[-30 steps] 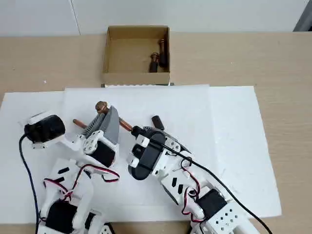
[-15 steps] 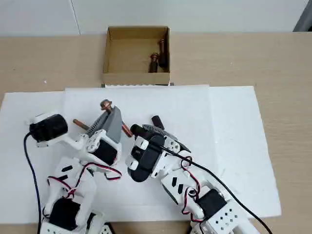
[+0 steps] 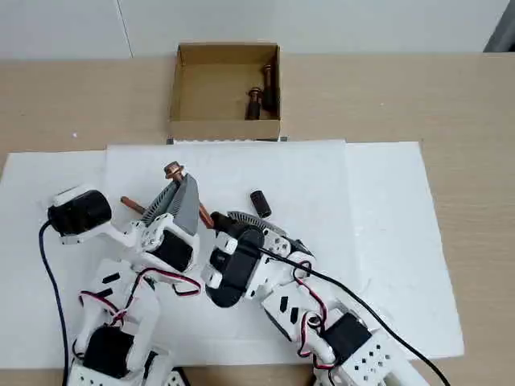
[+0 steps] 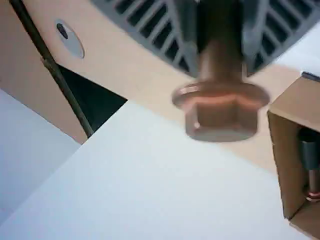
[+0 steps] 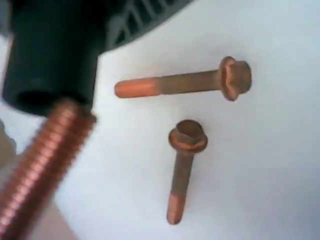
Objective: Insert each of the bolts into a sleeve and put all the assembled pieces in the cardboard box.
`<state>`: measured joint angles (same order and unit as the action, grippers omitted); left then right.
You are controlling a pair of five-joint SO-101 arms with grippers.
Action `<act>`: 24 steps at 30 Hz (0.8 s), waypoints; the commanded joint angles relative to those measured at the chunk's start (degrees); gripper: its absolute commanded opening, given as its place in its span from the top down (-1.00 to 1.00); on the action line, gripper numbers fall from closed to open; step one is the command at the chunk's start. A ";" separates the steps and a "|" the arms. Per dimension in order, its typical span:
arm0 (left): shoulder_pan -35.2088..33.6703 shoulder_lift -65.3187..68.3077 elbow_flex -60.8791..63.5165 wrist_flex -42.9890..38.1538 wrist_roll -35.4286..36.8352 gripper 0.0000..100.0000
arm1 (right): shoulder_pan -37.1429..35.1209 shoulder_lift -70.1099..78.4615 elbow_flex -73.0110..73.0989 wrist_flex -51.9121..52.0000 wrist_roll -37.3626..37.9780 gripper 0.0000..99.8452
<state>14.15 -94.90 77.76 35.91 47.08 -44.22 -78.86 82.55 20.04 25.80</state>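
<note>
Wooden table point(image 3: 451, 104) carries a white sheet point(image 3: 378, 209) and the box point(image 3: 225, 129) with finished pieces point(image 3: 261, 96). Jamming is likely if the left gripper point(image 3: 179, 189), clamped on a bolt point(image 4: 220, 110), drives it askew into the sleeve point(image 5: 50, 55) held by the right gripper point(image 3: 229, 221). Bolt tip lies at the sleeve mouth, tilted off its axis.

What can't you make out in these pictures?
High view: whether the bolt in the left gripper has entered the sleeve; their meeting point appears too small.
High view: a loose bolt, half hidden behind the left gripper.
Left wrist view: the assembled piece in the cardboard box, cut off by the edge.
</note>
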 commanded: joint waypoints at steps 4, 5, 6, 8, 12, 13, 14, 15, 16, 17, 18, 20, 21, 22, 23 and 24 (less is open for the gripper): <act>0.53 -0.35 -0.13 -1.32 -0.35 0.99 | -0.66 -0.66 -0.88 -1.71 0.62 1.00; 0.53 -0.35 -0.13 -1.32 -0.35 0.99 | -0.66 -0.66 -0.88 -1.71 0.62 1.00; 0.53 -0.35 -0.13 -1.32 -0.35 0.99 | -0.66 -0.66 -0.88 -1.71 0.62 1.00; 0.53 -0.35 -0.13 -2.11 -0.44 0.99 | -0.66 -0.66 -0.88 -1.63 0.62 1.00; -2.29 0.00 -0.13 -5.45 -0.53 0.99 | -0.66 -0.66 -0.88 -1.54 0.62 1.00; -2.73 0.00 -0.04 -5.71 -0.53 0.99 | -0.75 -0.66 -0.88 -1.54 0.62 1.00; -2.73 0.00 0.22 -5.71 -0.53 0.99 | -0.75 -0.66 -0.88 -1.71 0.62 1.00; -2.55 0.00 0.57 -5.63 -0.53 0.99 | -0.75 -0.66 -0.97 -1.71 0.62 1.00; -2.37 -0.09 0.92 -5.54 -0.53 0.99 | -0.75 -0.66 -0.97 -1.71 0.62 1.00; -2.37 -0.18 1.27 -5.54 -0.44 0.99 | -0.75 -0.66 -0.97 -1.71 0.62 1.00; -2.37 -0.26 1.45 -5.54 -0.44 0.99 | -0.75 -0.66 -0.97 -1.71 0.62 1.00; -2.37 -0.26 1.45 -5.54 -0.35 0.99 | -0.75 -0.66 -0.97 -1.71 0.62 1.00; -2.37 -0.26 1.45 -5.54 -0.26 0.99 | -0.75 -0.66 -0.97 -1.71 0.62 1.00; -2.37 -0.26 1.45 -5.54 -0.09 0.99 | -0.75 -0.66 -0.97 -1.71 0.62 1.00; -2.37 -0.18 1.45 -5.54 0.70 0.99 | -0.75 -0.66 -0.97 -1.71 0.62 1.00; -2.37 -0.18 1.45 -5.54 1.58 0.99 | -0.75 -0.66 -0.88 -1.71 0.62 1.00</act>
<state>11.87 -94.46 79.52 31.87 47.25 -44.48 -78.95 82.46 20.04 25.80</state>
